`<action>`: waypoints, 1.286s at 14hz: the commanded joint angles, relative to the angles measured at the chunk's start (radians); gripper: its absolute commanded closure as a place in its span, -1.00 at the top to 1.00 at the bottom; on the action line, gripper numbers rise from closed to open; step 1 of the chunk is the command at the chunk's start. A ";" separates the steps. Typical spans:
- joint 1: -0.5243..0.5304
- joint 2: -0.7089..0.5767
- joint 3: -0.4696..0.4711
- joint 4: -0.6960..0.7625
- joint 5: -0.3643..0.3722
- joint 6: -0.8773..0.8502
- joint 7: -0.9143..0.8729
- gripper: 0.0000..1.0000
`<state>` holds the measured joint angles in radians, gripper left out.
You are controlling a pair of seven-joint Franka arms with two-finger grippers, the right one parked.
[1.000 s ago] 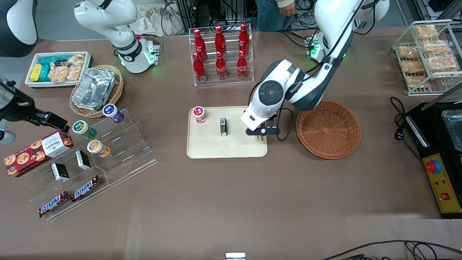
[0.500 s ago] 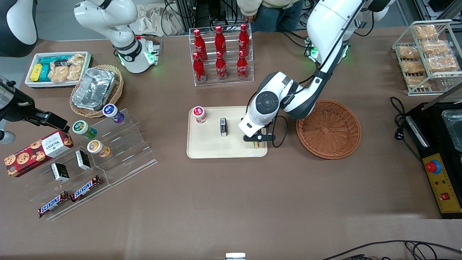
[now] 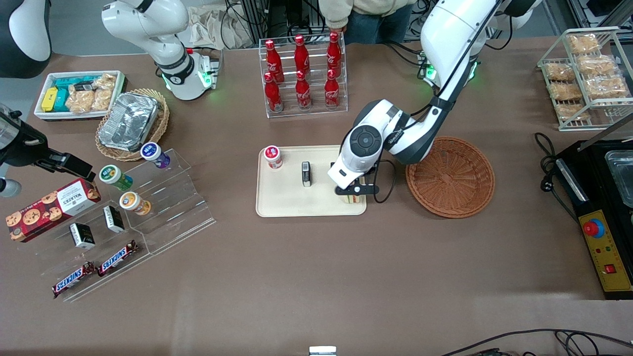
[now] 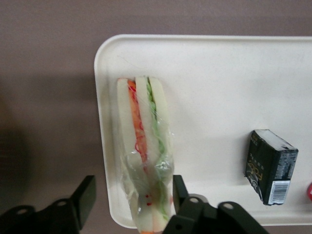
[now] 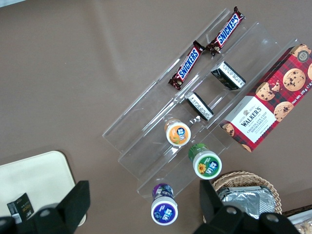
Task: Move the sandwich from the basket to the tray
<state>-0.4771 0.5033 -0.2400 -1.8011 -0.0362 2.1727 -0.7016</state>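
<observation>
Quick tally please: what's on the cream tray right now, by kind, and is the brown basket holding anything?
Sandwich: 1, lying at the tray's edge, the open gripper around its end
Small black box: 1
Red-lidded cup: 1
Total on the tray: 3
Brown basket: 0 things in it

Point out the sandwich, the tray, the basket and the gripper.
sandwich [image 4: 144,146]: left wrist view, wrapped filling edge.
tray [image 3: 282,195]: front view, bare floor.
basket [image 3: 452,178]: front view, woven middle.
gripper [image 4: 131,195]: left wrist view, open, fingers either side of the sandwich.
</observation>
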 commanded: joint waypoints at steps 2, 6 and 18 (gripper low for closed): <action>0.067 -0.106 0.004 -0.005 0.018 -0.112 0.002 0.97; 0.194 -0.231 0.002 -0.004 0.016 -0.206 0.100 0.97; 0.487 -0.540 0.004 0.012 0.170 -0.521 0.456 0.97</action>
<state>-0.0498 -0.0016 -0.2243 -1.7825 0.1090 1.6761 -0.3002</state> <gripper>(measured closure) 0.013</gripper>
